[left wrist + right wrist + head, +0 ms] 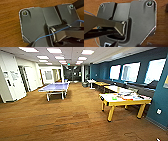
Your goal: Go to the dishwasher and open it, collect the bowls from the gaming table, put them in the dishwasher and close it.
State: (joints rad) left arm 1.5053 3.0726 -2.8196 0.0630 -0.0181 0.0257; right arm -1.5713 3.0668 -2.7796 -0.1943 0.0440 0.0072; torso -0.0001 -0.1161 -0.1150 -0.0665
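The gaming table (125, 100), with a white top, yellow frame and yellow legs, stands to the right a few metres ahead, beside the blue wall. A small bright green bowl (114, 98) sits on its near left part. Other flat, colourful items lie further right on the top, too blurred to name. The dishwasher is out of view. Both wrist views look down past the robot's own dark plate onto the brown floor (10, 18), and neither arm reaches into the head view.
A blue table-tennis table (55, 87) stands ahead at centre left. More tables (117, 88) line the blue window wall behind the gaming table. White walls and doors (11, 79) run along the left. Brown floor (75, 119) stretches between me and the tables.
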